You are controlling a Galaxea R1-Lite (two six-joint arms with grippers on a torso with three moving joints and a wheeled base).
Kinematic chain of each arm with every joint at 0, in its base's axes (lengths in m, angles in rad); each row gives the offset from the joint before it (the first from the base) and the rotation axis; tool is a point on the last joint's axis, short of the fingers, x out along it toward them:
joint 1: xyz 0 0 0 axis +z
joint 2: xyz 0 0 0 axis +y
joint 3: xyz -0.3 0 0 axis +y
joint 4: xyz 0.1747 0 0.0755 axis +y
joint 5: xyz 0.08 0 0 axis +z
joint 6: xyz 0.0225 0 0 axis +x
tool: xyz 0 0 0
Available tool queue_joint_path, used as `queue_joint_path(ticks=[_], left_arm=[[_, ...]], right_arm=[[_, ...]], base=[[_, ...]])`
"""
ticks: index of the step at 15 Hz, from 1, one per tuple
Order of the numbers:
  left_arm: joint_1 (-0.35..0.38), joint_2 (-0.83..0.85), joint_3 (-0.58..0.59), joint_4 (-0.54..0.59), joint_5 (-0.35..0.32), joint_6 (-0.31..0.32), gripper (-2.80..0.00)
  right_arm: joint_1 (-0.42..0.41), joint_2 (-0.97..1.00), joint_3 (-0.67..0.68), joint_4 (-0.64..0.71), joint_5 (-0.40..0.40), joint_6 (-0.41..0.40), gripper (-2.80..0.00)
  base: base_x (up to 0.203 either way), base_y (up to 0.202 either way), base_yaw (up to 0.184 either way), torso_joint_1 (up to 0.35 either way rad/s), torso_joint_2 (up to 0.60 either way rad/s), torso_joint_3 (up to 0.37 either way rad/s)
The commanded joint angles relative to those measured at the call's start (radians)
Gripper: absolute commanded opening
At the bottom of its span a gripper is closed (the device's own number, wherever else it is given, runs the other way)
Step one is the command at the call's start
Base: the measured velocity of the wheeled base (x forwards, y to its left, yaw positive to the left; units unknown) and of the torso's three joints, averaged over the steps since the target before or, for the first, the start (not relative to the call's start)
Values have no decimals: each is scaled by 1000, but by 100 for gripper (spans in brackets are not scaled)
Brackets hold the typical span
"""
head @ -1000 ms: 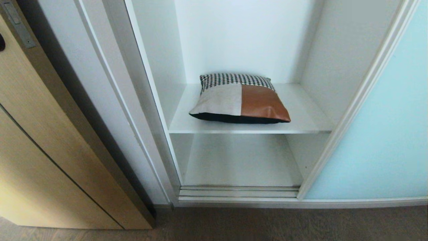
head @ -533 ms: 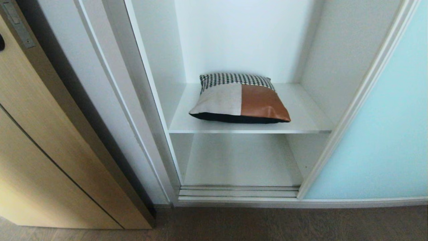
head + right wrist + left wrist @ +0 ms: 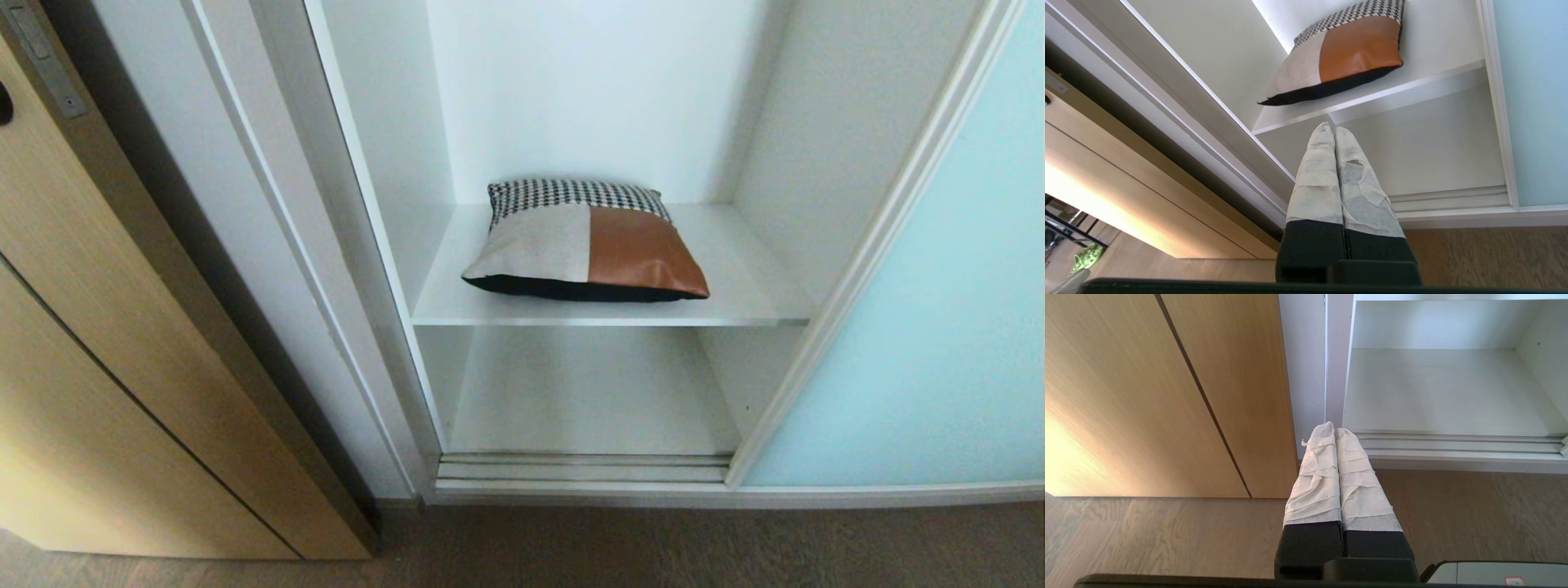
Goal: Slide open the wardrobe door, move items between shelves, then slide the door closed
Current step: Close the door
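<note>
The pale-blue sliding wardrobe door (image 3: pixel 939 327) stands slid to the right, leaving the white interior exposed. A patchwork cushion (image 3: pixel 586 241) lies flat on the upper shelf (image 3: pixel 751 286); the right wrist view shows the cushion (image 3: pixel 1339 61) too. The lower shelf (image 3: pixel 588 392) below it is bare, as is the lower shelf (image 3: pixel 1445 392) in the left wrist view. Neither arm appears in the head view. My left gripper (image 3: pixel 1335 430) is shut and empty, low before the wardrobe's left frame. My right gripper (image 3: pixel 1334 128) is shut and empty, below and in front of the cushion's shelf.
A tan wood door (image 3: pixel 106 343) stands at the left, beside the wardrobe's white frame (image 3: pixel 269 245). The door's floor track (image 3: pixel 584 472) runs along the wardrobe's foot. Brown wood floor (image 3: pixel 653 547) lies in front.
</note>
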Motion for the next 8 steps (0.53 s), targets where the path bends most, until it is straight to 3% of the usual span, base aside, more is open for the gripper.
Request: queue_joint_path(ticks=[1,4,8], left_arm=[[0,3,0,2,0,0,-280],[0,3,0,2,0,0,-280],[0,3,0,2,0,0,-280]], right_arm=[[1,7,2,4,5,3,-280],[1,20,-21,46,1,-4,-280],[3,80,-120,135,-39,-119,-280]], base=[[0,0,0,0,0,0],[0,0,0,0,0,0],[0,0,0,0,0,0]])
